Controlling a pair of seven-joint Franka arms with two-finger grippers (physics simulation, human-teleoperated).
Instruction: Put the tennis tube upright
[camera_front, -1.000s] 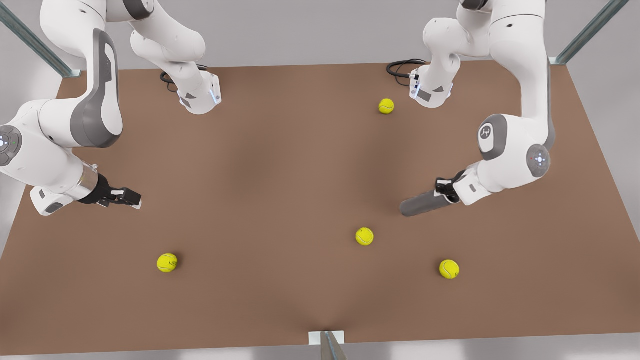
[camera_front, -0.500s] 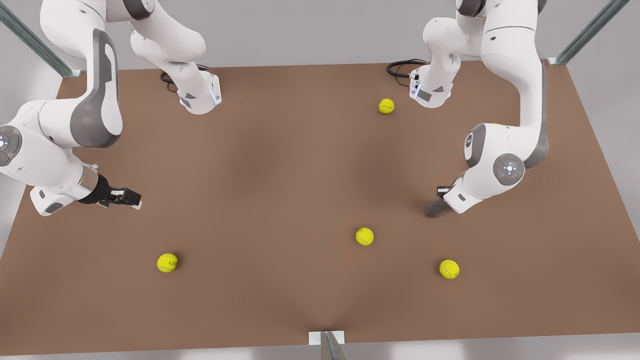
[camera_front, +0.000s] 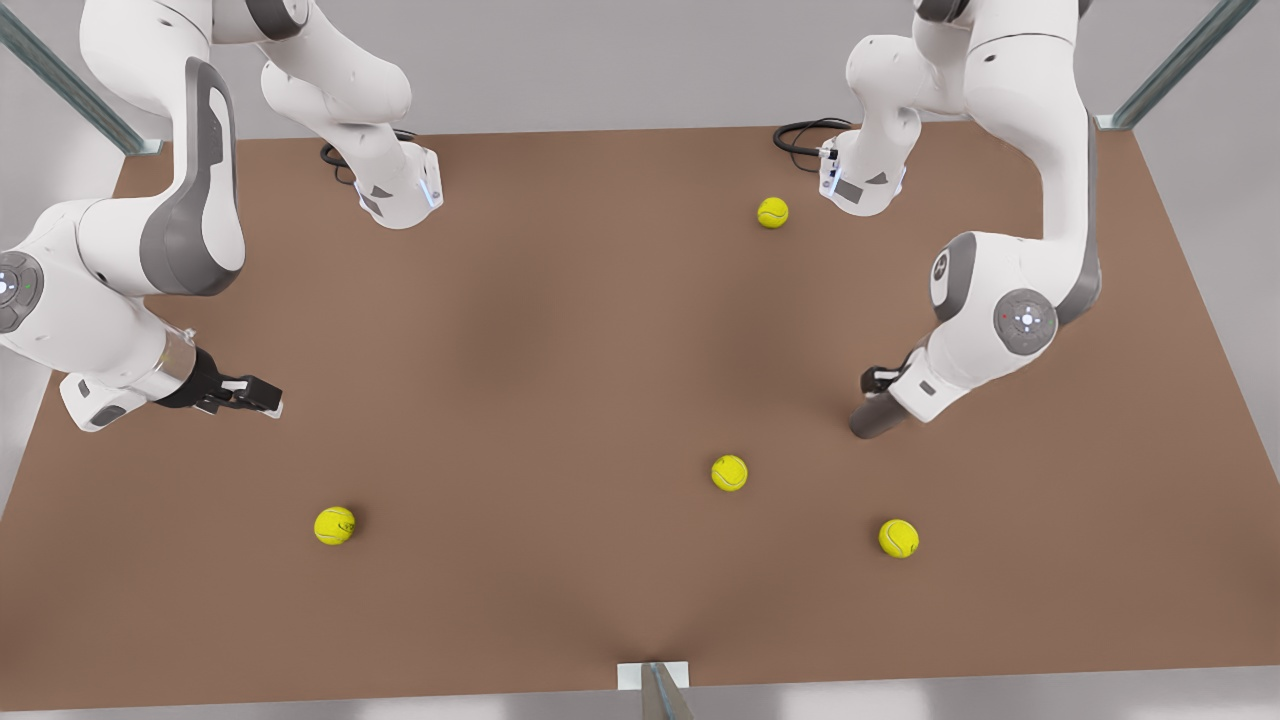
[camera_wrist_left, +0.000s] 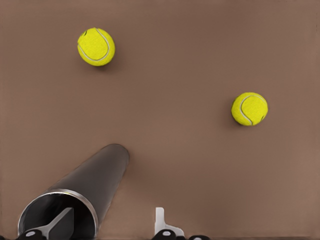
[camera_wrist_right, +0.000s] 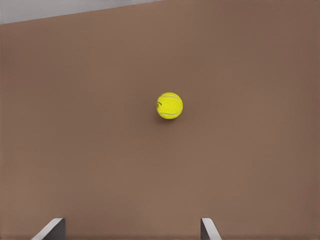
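Observation:
The tennis tube (camera_front: 872, 418) is a dark grey cylinder standing close to upright on the brown table, toward the front view's right. Its silvery rim and open mouth (camera_wrist_left: 57, 212) face the left wrist camera. My left gripper (camera_front: 882, 386) hangs right over its top and is open. One finger (camera_wrist_left: 59, 223) reaches into the tube's mouth, while the other finger (camera_wrist_left: 160, 220) stands clear of the wall outside. My right gripper (camera_front: 262, 397) waits low over the table at the front view's left, open and holding nothing (camera_wrist_right: 130, 227).
Several yellow-green tennis balls lie on the table (camera_front: 560, 330): one (camera_front: 772, 212) near the far arm base, one (camera_front: 729, 472) and one (camera_front: 898, 538) in front of the tube, one (camera_front: 334, 525) in front of the right gripper. Metal frame posts stand at the table's corners.
The left arm has swung the tube from a slanted, nearly lying pose to near upright. In the last half second the wrist shifted slightly. The right arm has not moved.

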